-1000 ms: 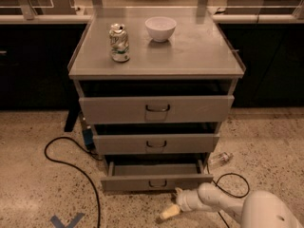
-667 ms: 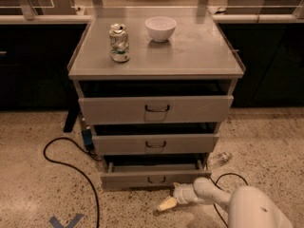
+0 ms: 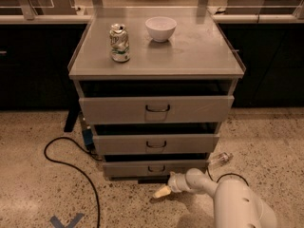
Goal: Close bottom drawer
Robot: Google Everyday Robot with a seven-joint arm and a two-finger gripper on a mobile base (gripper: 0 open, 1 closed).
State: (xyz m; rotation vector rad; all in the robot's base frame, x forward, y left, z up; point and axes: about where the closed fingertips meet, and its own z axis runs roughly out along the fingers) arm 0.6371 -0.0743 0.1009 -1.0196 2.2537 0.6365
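Note:
The grey cabinet [image 3: 156, 61] has three drawers. The bottom drawer [image 3: 154, 168], the lowest and narrowest, has a small dark wire handle and stands only slightly out, with a thin dark gap above its front. The middle drawer [image 3: 156, 144] and the top drawer [image 3: 156, 109] stand further out. My gripper [image 3: 161, 191] is low over the floor, just in front of and below the bottom drawer's front, right of its handle. The white arm [image 3: 232, 203] comes in from the lower right.
A crushed can [image 3: 119, 42] and a white bowl [image 3: 160, 28] stand on the cabinet top. A black cable [image 3: 71, 167] loops on the floor at left. A clear bottle [image 3: 219, 159] lies on the floor at right. Blue tape [image 3: 66, 221] marks the floor.
The bottom drawer has slid inward and now shows less of its tray. My gripper has moved left and toward the cabinet along the floor.

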